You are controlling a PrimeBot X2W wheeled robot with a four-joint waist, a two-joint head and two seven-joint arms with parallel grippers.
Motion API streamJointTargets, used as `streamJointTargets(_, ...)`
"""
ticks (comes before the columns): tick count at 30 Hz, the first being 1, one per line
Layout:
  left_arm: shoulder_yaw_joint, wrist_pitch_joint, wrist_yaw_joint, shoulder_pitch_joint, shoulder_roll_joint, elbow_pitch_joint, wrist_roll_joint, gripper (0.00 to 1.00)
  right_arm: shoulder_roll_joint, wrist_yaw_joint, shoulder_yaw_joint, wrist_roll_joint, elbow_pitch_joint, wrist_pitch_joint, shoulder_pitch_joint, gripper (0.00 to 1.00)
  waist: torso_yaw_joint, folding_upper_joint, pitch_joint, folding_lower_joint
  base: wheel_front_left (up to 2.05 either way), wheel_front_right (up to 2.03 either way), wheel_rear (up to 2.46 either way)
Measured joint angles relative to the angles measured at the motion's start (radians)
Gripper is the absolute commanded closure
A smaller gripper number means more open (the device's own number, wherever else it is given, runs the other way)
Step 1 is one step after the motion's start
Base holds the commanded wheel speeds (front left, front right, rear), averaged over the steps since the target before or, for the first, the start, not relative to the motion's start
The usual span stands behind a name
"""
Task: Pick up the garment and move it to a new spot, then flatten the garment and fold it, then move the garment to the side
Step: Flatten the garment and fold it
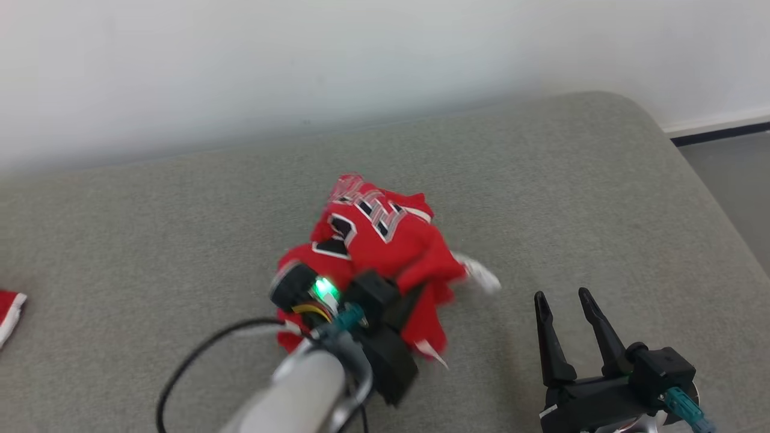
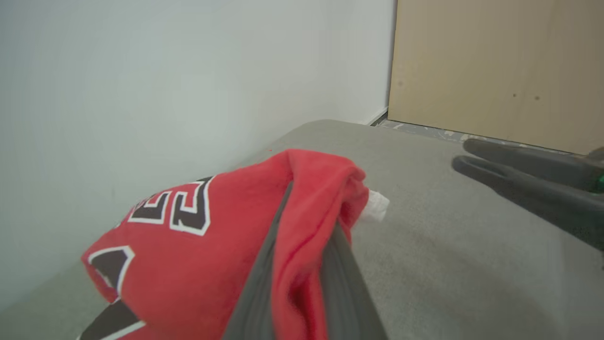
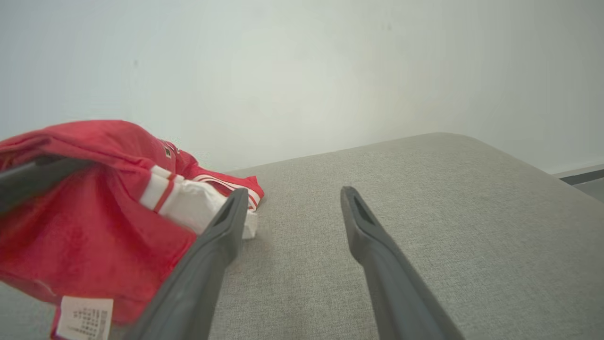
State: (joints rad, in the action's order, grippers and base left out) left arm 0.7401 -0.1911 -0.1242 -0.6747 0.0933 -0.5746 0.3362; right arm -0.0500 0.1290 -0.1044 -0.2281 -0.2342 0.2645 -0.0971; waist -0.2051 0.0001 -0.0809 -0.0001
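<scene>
The garment (image 1: 385, 240), a red jersey with black and white lettering, lies crumpled in the middle of the grey cushion (image 1: 541, 180). My left gripper (image 1: 415, 291) is shut on its near edge. In the left wrist view a ridge of the red garment (image 2: 188, 245) is pinched between the left gripper (image 2: 311, 208) fingers. My right gripper (image 1: 564, 297) stands open to the right of the garment, with nothing between its fingers. In the right wrist view the right gripper (image 3: 295, 193) is over bare cushion. There the garment (image 3: 94, 226), with its white label and striped trim, bulges at the left.
Another red and white cloth (image 1: 9, 310) pokes in at the cushion's left edge. A white wall (image 1: 301, 60) runs along the back. The cushion's rounded right corner drops to the floor (image 1: 734, 174). A wooden panel (image 2: 495, 66) stands beyond that end.
</scene>
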Motion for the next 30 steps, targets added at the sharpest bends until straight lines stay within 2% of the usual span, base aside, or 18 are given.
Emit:
streamJointTargets(4, 0.077, 0.039, -0.001, 0.104, -0.013, 0.068, 0.027, 1.00, 0.000, 0.000, -0.005, 0.001, -0.001, 0.000, -0.001, 0.00, 0.030, 0.0000, 0.001, 0.0000, 0.00, 0.00, 0.00)
streamJointTargets(8, 0.127, 0.052, -0.001, 0.175, -0.019, 0.064, 0.045, 0.98, 0.001, 0.000, -0.013, 0.001, -0.001, 0.000, -0.005, 0.00, 0.046, 0.0000, -0.004, 0.0000, 0.00, 0.00, 0.00)
streamJointTargets(9, 0.132, 0.052, 0.000, 0.182, -0.021, 0.059, 0.044, 0.03, 0.001, 0.000, -0.013, 0.001, -0.001, 0.000, -0.005, 0.00, 0.048, 0.0000, -0.005, 0.0000, 0.00, 0.00, 0.00)
streamJointTargets(12, 0.129, 0.034, 0.004, 0.192, -0.025, 0.061, 0.064, 0.00, 0.000, 0.000, -0.010, 0.003, -0.002, 0.000, -0.005, 0.00, 0.053, 0.0000, -0.004, 0.0000, 0.00, 0.00, 0.00)
streamJointTargets(18, 0.091, 0.000, 0.056, 0.206, -0.018, 0.158, 0.084, 0.00, 0.000, 0.000, 0.006, 0.007, -0.007, 0.000, 0.010, 0.00, 0.064, 0.0000, 0.016, 0.0000, 0.00, 0.00, 0.00)
streamJointTargets(30, -0.040, 0.050, 0.198, 0.359, 0.165, 0.493, 0.141, 0.00, 0.001, 0.000, 0.013, 0.007, -0.006, 0.000, 0.034, 0.00, 0.082, 0.0000, 0.042, -0.0001, 0.00, 0.00, 0.00)
